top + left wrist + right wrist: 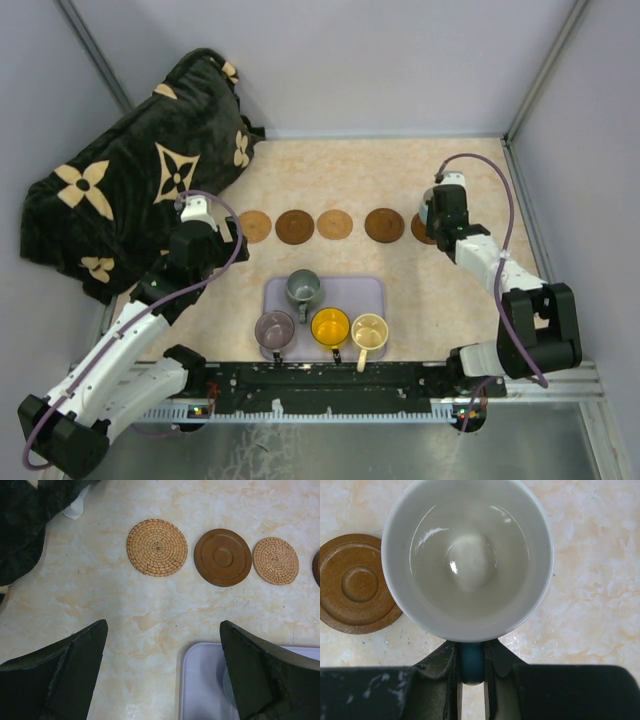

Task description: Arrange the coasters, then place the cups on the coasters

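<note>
Grey walls around a beige marbled bench (330,170). Black flower-print blanket (130,190) is heaped at the far left. Five coasters sit in one row across the middle. The woven coaster (157,547) is leftmost, the dark wooden coaster (222,557) is next, and the second woven coaster (275,561) is third. The fourth coaster (352,582) is dark wood too, and the last coaster (421,230) is mostly hidden under my right arm.

The lavender tray (372,292) lies near the arm bases and carries four cups. The grey-green cup (303,288) is at the back. The purple-grey cup (274,328), yellow-orange cup (330,326) and cream cup (369,330) line the front.

My left pincer (163,630) is spread wide, hovering between the tray's left corner and the woven coaster. My right pincer (471,652) is pressed together on the blue handle of the light blue cup (467,555), which is upright with a white inside. That cup is at the right end of the row, just right of the fourth coaster. I can't tell if it rests on the last coaster or hangs above it.
</note>
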Robot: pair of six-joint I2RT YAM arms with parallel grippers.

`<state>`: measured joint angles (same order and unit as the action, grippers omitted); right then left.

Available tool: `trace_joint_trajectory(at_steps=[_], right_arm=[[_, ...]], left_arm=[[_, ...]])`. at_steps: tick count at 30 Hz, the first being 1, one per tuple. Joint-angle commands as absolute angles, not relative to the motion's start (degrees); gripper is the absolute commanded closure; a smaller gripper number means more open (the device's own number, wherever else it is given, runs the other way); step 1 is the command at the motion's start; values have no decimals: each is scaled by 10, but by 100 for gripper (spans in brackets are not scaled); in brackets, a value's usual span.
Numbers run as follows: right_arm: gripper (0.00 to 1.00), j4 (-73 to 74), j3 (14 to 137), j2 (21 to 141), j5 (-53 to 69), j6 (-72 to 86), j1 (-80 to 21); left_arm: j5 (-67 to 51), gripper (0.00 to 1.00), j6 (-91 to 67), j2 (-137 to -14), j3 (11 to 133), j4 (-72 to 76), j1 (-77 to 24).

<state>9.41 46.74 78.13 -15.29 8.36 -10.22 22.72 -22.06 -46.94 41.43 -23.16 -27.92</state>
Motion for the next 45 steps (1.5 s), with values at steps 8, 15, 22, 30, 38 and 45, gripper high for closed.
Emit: trace_joint_trajectory(at_steps=[8,15,22,30,38,45], right_arm=[[100,42,500,777,-137,76,-83],[100,56,502,783,-135,77,-83],[100,64,503,786,-140,76,-83],[100,72,503,789,-149,77,-83],[100,68,504,799,-150,79,-83],[100,61,501,803,-149,79,-83]], left_arm=[[227,1,-218,-469,413,-221,-278],[227,1,-219,-469,413,-221,-278],[227,1,-219,-469,413,-221,-278],[226,1,-220,-466,411,-222,-278],[226,1,-220,-464,411,-223,-278],[226,1,-221,-464,410,-222,-278]])
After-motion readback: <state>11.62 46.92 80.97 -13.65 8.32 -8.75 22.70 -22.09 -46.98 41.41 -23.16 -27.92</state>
